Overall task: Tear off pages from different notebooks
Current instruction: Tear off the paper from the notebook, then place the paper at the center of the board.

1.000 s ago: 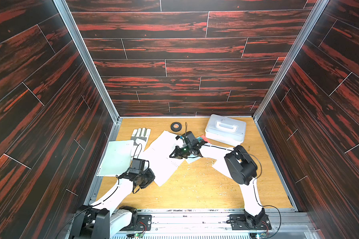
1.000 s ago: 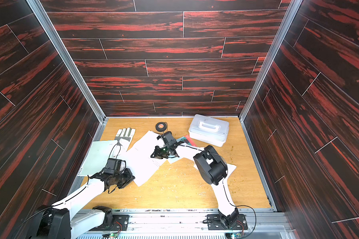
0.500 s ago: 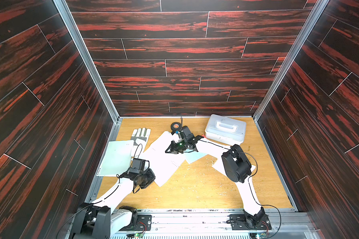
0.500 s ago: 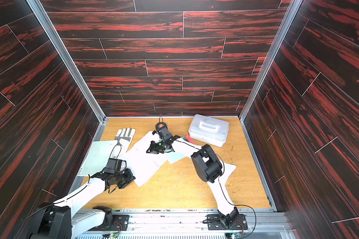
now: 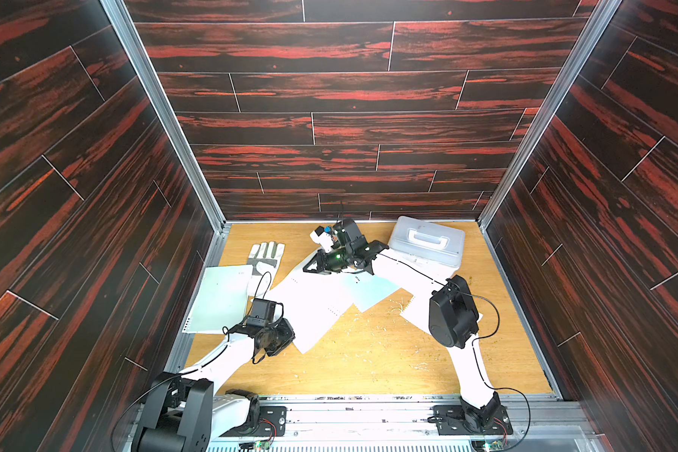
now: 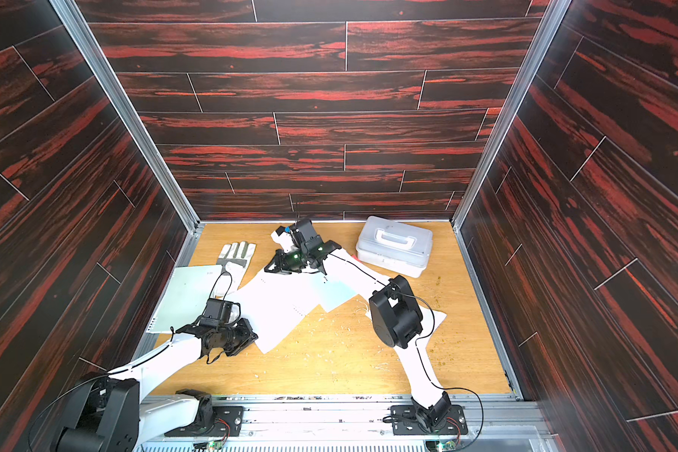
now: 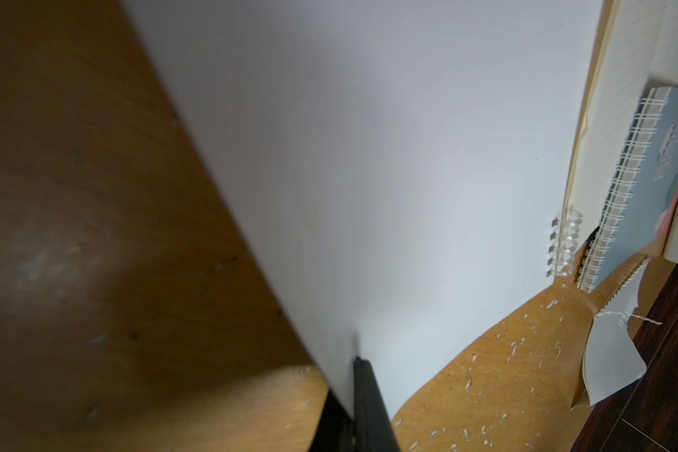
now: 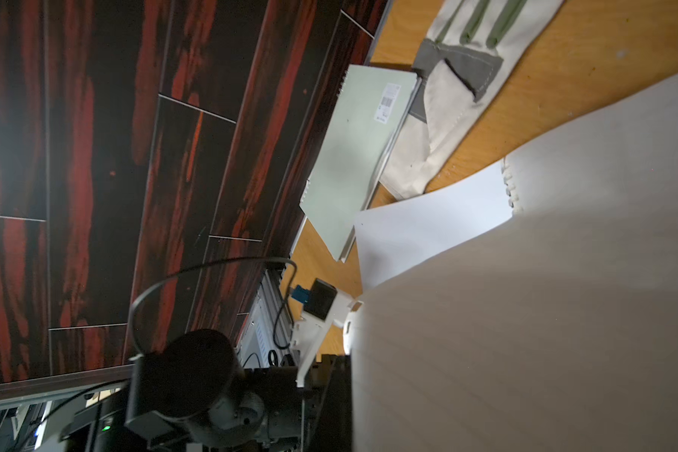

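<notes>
Left end effector [image 7: 353,395] is clamped on the corner of a white page [image 7: 368,176], robot-side of the glove [image 5: 265,254]. Right end effector [image 5: 310,267], just beside the glove, is closed, seemingly on a lined page [image 8: 525,332]. Scraps [image 5: 394,302] litter the worktop [image 5: 368,364], so some tearing looks done. The green notebook [image 5: 222,297] by the glove lies shut, probably yet to be tackled.

The right hand [image 5: 312,268] has travelled from the centre of the table [image 5: 368,360] toward the far wall and leftward, its wrist now hiding the black tape ring, and more of the pale blue-green sheet [image 5: 370,294] lies uncovered.
</notes>
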You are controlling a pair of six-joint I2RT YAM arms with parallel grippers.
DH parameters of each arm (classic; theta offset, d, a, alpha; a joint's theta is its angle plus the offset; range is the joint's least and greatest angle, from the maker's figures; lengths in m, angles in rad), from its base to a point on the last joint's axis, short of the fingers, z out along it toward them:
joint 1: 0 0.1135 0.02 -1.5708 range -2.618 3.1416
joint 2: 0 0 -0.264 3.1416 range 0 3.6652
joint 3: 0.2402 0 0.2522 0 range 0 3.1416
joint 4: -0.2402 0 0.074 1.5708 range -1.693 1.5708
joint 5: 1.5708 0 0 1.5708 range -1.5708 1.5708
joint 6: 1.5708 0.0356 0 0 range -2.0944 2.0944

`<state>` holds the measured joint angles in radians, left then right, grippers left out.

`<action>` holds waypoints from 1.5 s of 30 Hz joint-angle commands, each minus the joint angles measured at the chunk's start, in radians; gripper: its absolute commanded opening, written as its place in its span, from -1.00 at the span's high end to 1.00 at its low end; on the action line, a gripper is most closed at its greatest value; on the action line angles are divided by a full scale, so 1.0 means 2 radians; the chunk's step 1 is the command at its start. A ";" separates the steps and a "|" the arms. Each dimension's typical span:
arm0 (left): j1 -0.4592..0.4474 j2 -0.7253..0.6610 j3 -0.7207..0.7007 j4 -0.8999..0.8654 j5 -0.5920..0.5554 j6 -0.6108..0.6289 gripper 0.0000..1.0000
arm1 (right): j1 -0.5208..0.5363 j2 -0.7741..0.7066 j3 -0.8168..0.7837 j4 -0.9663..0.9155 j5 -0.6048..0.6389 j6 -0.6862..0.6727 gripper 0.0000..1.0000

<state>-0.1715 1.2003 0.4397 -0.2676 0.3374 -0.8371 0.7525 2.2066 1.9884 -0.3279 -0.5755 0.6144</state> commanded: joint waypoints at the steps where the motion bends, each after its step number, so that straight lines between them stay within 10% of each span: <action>1: -0.004 0.012 -0.013 -0.031 0.006 0.025 1.00 | 0.003 0.008 0.061 -0.019 -0.003 -0.019 0.97; 13: -0.005 0.029 -0.026 -0.024 0.004 0.029 1.00 | -0.008 0.078 0.243 -0.088 0.024 -0.036 0.97; 36: -0.005 0.147 -0.015 -0.007 0.008 0.045 1.00 | -0.057 0.022 0.294 -0.027 0.029 -0.063 0.93; 41: -0.005 0.136 -0.013 -0.004 0.013 0.045 1.00 | -0.057 -0.008 0.287 -0.111 0.149 -0.113 0.93; 45: -0.005 0.107 0.000 -0.009 0.024 0.036 1.00 | -0.057 -0.080 0.199 -0.172 0.388 -0.102 0.91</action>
<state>-0.1753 1.4025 0.4808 -0.0986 0.4820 -0.7753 0.6426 2.1345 2.4775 -0.5438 -0.1555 0.4282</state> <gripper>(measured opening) 0.072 0.044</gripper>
